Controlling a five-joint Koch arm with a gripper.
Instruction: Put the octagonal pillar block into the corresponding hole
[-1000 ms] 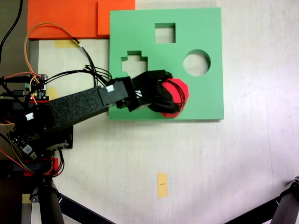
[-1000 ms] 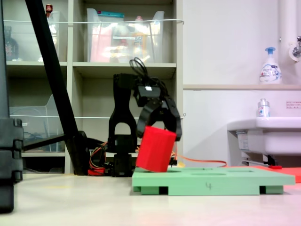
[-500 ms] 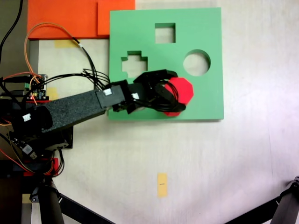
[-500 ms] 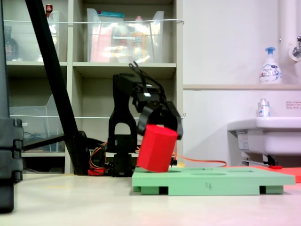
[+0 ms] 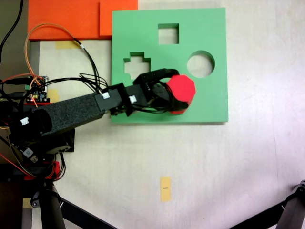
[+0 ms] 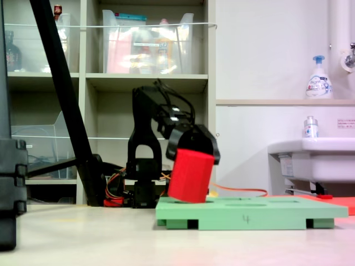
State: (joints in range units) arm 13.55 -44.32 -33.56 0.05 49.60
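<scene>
My jaws (image 5: 172,93) are clamped on the small bright red foam block with the eight-sided top (image 5: 181,89), gripping its upper part while its lower end hangs just at the surface of the flat square green foam board (image 5: 209,102). In the second exterior view the block (image 6: 191,175) is tilted, its top leaning toward the second exterior view's right, its lower edge touching or nearly touching the board (image 6: 266,213). I judge that the eight-sided cutout lies directly beneath the block, since I can see only part of it, just right of the block's lower end in the second exterior view; the block covers the rest. So the coming move turns on the block's long axis: it needs to stand upright before it goes down. Farther along the board lie the cross-shaped cutout (image 5: 137,65), the round cutout (image 5: 200,64) and the square cutout (image 5: 168,34), all open.
</scene>
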